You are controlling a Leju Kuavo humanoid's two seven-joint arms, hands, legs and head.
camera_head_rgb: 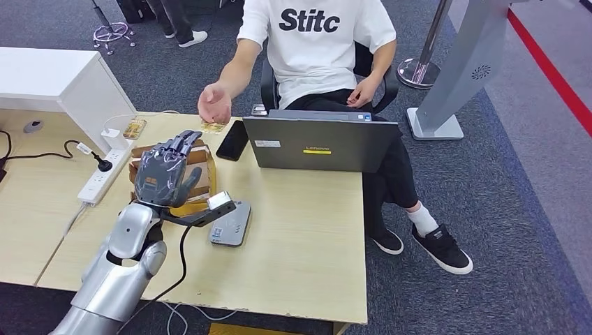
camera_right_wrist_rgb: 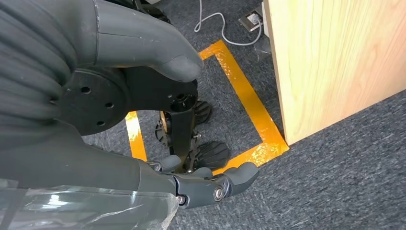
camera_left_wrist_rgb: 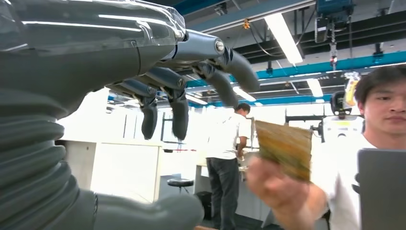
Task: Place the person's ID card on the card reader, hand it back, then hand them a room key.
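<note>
ID card (camera_left_wrist_rgb: 283, 147) pinched in the person's hand (camera_head_rgb: 214, 103) and held out just beyond the fingers (camera_left_wrist_rgb: 179, 112) of the left hand (camera_head_rgb: 165, 171), offered at a height and tilt that suits a handover; not yet touching them. Left hand raised above the table (camera_head_rgb: 300, 230), palm toward the person, fingers spread and lightly curved with the thumb (camera_left_wrist_rgb: 153, 211) set apart below, holding nothing: a waiting, receiving pose, judged ready to close once the card comes between thumb and fingers. Card reader (camera_head_rgb: 231, 223) flat on the table just behind and beside that wrist, near enough for a short drop of the card onto it, which seems the reason for its spot. Cardboard holder (camera_head_rgb: 202, 171) under and behind the raised fingers, contents hidden; possibly the place of the room key, though that cannot be told. Further beyond the fingers, a black phone (camera_head_rgb: 232, 139) and an open laptop (camera_head_rgb: 321, 143) turned toward the seated person. Off to the side, a white power strip (camera_head_rgb: 101, 174) with a plug in it. Right hand (camera_right_wrist_rgb: 201, 184) hanging low beside the table's edge above grey carpet and yellow floor tape (camera_right_wrist_rgb: 249, 108), fingers loosely curled and thumb apart, nothing in them, kept out of the way of the exchange. Task judged at its very start: card still to be taken, laid on the reader, returned, and the key given.
</note>
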